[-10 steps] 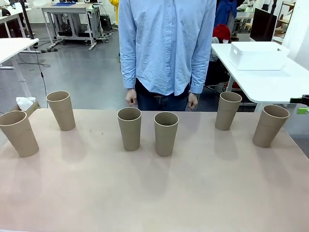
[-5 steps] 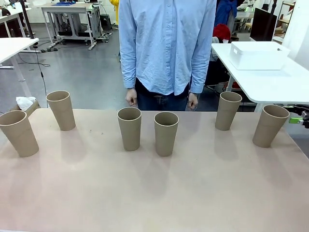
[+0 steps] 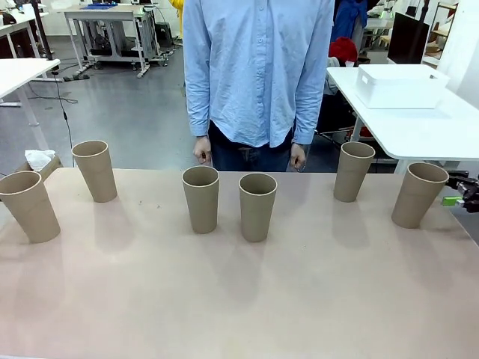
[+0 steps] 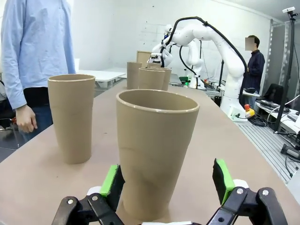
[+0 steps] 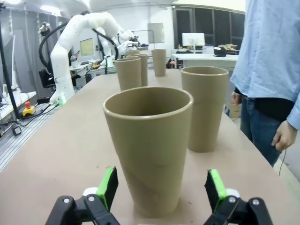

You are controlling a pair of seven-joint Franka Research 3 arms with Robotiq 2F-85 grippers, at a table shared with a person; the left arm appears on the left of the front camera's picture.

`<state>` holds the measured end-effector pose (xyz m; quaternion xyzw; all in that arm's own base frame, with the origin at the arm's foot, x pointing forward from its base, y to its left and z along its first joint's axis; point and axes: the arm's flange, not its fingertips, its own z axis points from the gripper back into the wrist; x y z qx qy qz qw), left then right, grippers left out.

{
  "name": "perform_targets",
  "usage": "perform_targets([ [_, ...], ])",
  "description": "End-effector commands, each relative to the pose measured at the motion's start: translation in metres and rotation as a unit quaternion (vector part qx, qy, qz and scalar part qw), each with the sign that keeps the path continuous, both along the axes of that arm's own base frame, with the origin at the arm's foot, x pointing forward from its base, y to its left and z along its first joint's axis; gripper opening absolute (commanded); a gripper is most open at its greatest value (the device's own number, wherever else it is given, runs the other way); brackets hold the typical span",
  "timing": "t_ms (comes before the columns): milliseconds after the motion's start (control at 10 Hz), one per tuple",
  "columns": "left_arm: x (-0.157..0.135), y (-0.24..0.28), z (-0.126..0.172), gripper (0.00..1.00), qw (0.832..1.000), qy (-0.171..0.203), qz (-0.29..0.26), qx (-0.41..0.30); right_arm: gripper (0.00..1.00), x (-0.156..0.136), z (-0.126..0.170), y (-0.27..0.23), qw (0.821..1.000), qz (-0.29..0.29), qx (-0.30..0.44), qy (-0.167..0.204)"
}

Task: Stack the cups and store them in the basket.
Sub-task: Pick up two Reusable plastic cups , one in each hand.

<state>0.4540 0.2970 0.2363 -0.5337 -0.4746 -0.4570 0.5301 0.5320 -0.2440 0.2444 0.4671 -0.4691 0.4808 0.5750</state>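
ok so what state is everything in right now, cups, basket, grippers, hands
far-left kraft-brown paper cup: upright, unstacked
four middle cups: upright, apart, unstacked
far-right cup: upright, unstacked
white rectangular plastic basket: upright on the white side table, inside hidden
left gripper: open, facing the far-left cup, not yet around it
right gripper: open, facing the far-right cup, not yet around it
person's hands: empty, hanging down
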Motion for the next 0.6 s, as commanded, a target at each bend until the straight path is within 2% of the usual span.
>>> perform_targets([
  [0, 0.001, -0.001, 0.006, 1.00, 1.000, -0.014, -0.005, -0.015, 1.00, 0.003, 0.001, -0.002, 1.000, 0.024, 0.013, -0.011],
  [100, 0.000, 0.000, 0.000, 1.00, 1.000, 0.000, 0.000, 0.000, 1.00, 0.000, 0.000, 0.000, 1.000, 0.000, 0.000, 0.000],
  [300, 0.001, -0.003, -0.002, 1.00, 1.000, 0.000, -0.002, -0.003, 1.00, 0.001, -0.003, 0.002, 1.000, 0.009, 0.002, 0.001],
  [500, 0.002, -0.020, -0.011, 1.00, 1.000, -0.027, 0.005, 0.009, 1.00, 0.002, -0.010, 0.009, 1.000, 0.004, 0.004, -0.022],
])
